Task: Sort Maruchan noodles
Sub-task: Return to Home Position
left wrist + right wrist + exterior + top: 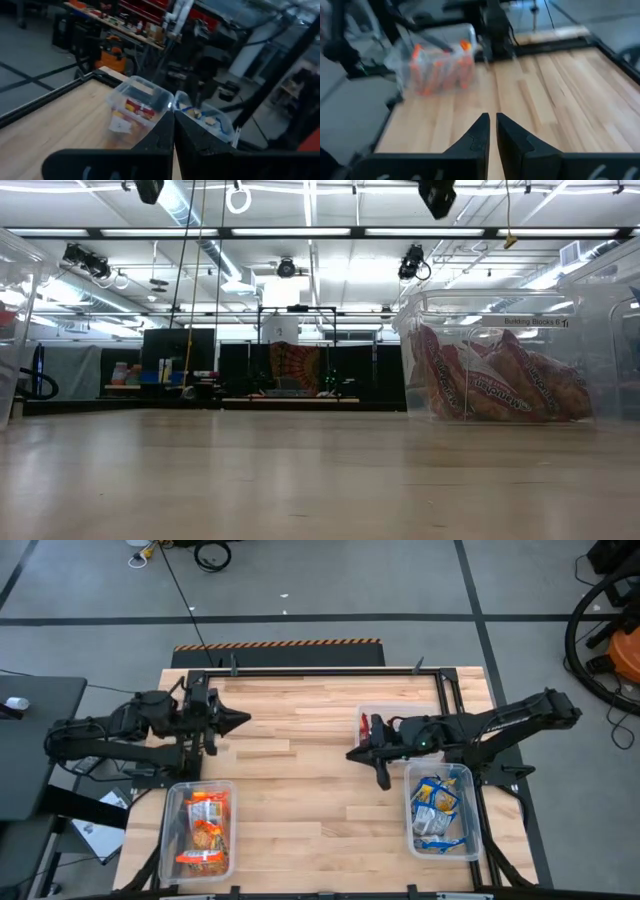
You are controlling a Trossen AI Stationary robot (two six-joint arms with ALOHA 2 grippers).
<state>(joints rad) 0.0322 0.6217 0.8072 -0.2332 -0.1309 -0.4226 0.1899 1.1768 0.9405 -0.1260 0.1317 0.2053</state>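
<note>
Sorting looks done: nothing loose on the table [300, 780]. Orange packets [207, 827] fill the bin [232, 802] at the table's left front corner. Blue packets [437, 808] are binned at its right front, red packets [366, 726] behind those. The left gripper [238, 720] and right gripper [356, 753] hover over the table, fingers together, empty.
</note>
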